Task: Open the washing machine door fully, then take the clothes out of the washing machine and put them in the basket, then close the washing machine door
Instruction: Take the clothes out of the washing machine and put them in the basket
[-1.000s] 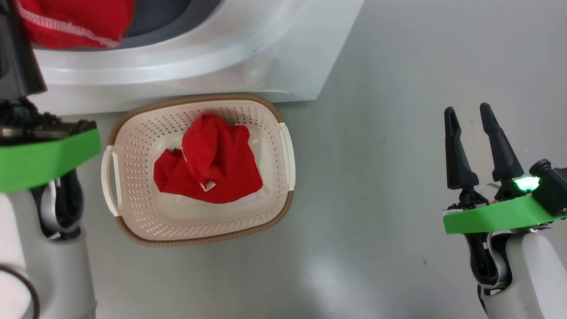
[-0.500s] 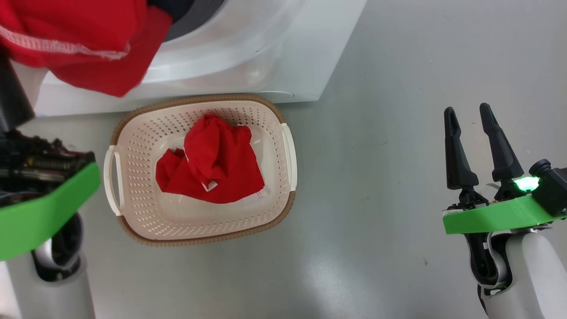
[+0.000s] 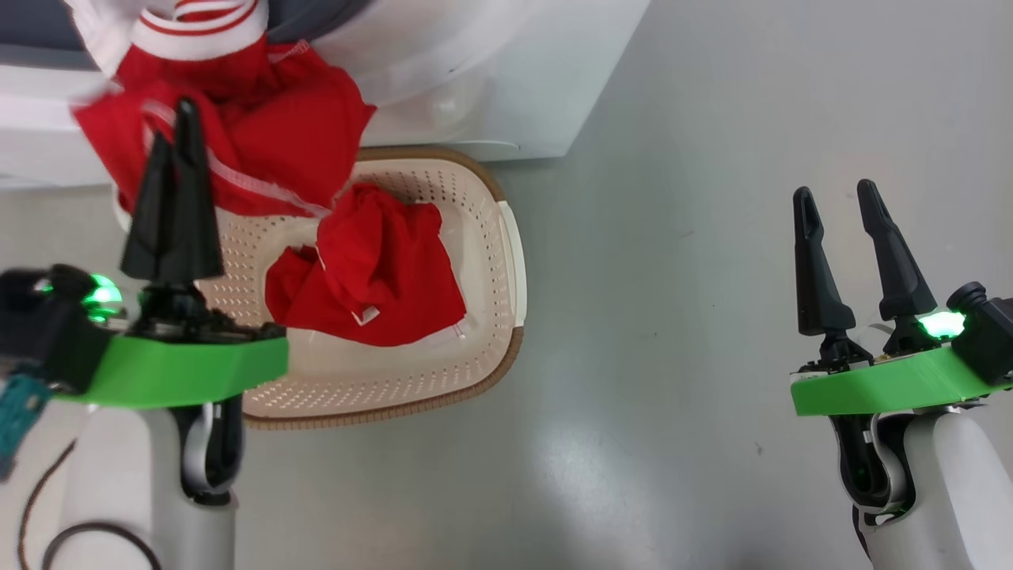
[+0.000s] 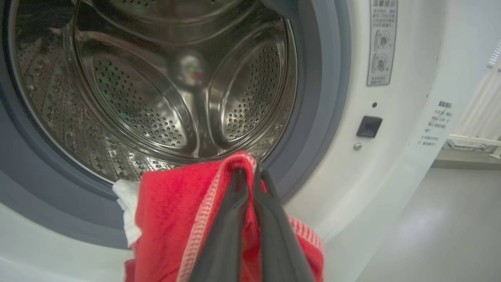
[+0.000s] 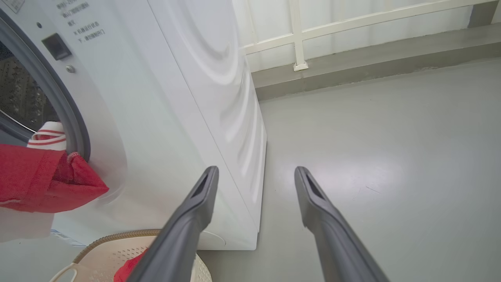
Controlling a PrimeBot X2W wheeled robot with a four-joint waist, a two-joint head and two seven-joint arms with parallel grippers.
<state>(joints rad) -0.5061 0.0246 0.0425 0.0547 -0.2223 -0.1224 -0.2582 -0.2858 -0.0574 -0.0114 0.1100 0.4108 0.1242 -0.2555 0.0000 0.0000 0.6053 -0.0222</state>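
- My left gripper (image 3: 174, 120) is pinched closed on a red garment (image 3: 269, 134) hanging over the edge of the basket (image 3: 510, 261).
- My right gripper (image 3: 835, 194) hangs spread apart, holding nothing.

Bright, even overhead light. Soft glare patches lie on the grey floor (image 3: 578, 483) and glints on the steel drum (image 4: 156, 98). Wrist views bow at the edges; the lifted clothes (image 3: 277, 150) blur slightly.

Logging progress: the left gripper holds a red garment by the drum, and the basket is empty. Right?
Not quite. The head view shows a red garment lying in the basket, so it is not empty. The left gripper does hold another red garment by the drum.
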